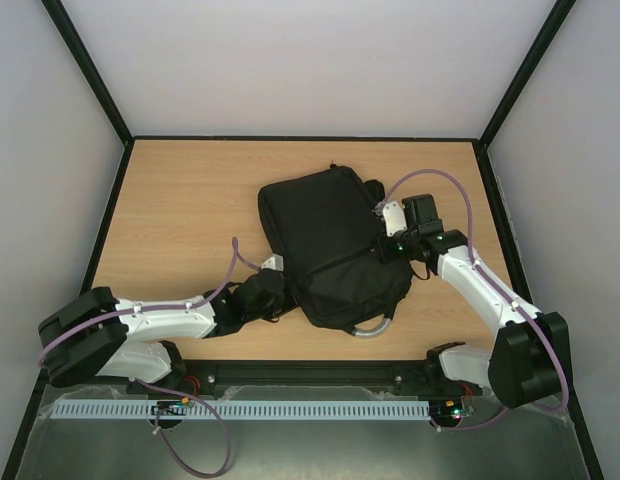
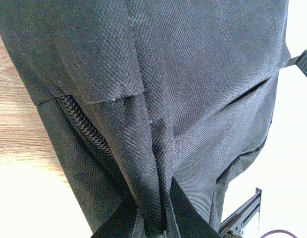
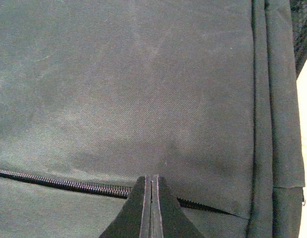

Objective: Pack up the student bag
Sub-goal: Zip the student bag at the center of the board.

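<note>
- The bag [image 1: 330, 240] lies flat and askew in the middle of the surface [image 1: 190, 200], its grey handle [image 1: 371, 328] curling off the near edge.
- The left tool [image 2: 153, 208] is closed on the bag: a raised fold of black fabric is pinched between its fingers at the bag's near left corner, beside a run of zip [image 2: 81, 124] that shows under a flap.
- The right tool [image 3: 151, 178] sits at the bag's right side with its fingers pressed flat together, directly over another line of zip.
- Nothing shows between the right fingers (a small zip pull could be hidden there, but I cannot tell).
- To the left of the right tool the zip teeth look meshed. To its right the seam gapes a little under its flap.
- No opening into the bag shows in any view.
- No books, pens or other things to pack are in view, either on the surface or in a tool.
- What is inside the bag cannot be seen, so whether anything has gone in is unknown.
- Judgement: with one tool bracing the cloth and the other on the zip, the step in hand looks like zip work.
- Whether that is opening to load or closing after loading cannot be settled from this.
- If it is opening, nearly everything is left: unzip, load, close.
</note>
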`<state>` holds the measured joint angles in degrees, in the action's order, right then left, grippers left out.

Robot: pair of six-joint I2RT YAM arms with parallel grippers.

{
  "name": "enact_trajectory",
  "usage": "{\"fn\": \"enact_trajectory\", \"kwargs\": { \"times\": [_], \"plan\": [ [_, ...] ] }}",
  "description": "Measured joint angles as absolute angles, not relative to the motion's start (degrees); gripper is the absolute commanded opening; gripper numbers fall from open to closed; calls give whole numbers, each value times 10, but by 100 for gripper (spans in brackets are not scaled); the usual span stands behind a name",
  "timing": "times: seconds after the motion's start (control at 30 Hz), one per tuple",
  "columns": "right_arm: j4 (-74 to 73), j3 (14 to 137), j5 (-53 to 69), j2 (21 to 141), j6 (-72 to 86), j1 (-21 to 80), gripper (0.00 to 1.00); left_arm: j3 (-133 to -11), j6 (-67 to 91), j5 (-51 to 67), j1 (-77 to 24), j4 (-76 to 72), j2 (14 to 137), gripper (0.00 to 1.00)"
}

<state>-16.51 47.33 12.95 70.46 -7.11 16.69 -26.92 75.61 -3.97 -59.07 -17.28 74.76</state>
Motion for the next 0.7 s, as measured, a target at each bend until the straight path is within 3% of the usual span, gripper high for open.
{"fn": "enact_trajectory", "kwargs": {
  "times": [0.63,0.7],
  "plan": [
    [-152,465,63,705,-46,135,1,-268,756,-44,-590,-162,740,2],
    [-151,464,64,704,-46,135,8,-268,756,-44,-590,-161,740,2]
  ]
}}
